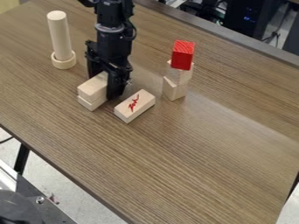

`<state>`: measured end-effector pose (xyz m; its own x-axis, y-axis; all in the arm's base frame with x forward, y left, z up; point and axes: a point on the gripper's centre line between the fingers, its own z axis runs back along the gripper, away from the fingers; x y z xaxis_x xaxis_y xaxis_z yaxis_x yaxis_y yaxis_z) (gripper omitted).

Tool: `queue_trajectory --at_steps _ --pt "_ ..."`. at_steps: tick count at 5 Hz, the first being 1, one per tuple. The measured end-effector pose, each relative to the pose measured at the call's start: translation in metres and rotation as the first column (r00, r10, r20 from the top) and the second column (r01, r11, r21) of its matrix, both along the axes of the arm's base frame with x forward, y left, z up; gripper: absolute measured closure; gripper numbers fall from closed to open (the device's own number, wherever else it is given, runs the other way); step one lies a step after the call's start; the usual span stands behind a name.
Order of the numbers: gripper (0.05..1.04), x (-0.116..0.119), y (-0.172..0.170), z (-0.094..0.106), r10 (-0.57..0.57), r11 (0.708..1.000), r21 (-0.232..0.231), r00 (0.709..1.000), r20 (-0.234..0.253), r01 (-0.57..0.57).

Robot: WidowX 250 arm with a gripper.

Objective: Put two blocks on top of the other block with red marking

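Note:
The gripper (106, 78) hangs down at the upper left, low over the far part of two plain wooden blocks. Of these, the upper block (92, 89) lies on the lower block (92, 104), their long sides roughly lined up. Their far ends are partly hidden by the gripper. Just right of them, the block with the red marking (135, 106) lies flat on the table, its marking facing up and its top bare. A narrow gap separates it from the stacked pair.
A small tower stands to the right, with a red block (182, 55) above light wooden pieces (175, 88). At the upper left, a wooden cylinder (60, 37) stands upright in a round base (64, 61). The brown table (192, 166) has its front edge running diagonally at the lower left.

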<state>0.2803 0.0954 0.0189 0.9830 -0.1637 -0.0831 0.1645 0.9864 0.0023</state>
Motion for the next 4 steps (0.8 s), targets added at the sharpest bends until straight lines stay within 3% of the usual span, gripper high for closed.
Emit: queue_trajectory --at_steps 1,2,3,4 --pt "0.489 0.001 0.001 0.001 -0.008 1.000 0.016 1.000 -0.001 0.008" --pt "0.490 -0.001 0.001 0.002 -0.003 1.000 0.026 1.000 -0.025 0.004" --pt "0.490 -0.005 -0.005 0.008 0.005 1.000 0.001 0.997 -0.077 -0.004" --pt "0.490 -0.004 -0.010 0.024 0.044 0.998 -0.031 0.995 -0.091 -0.047"
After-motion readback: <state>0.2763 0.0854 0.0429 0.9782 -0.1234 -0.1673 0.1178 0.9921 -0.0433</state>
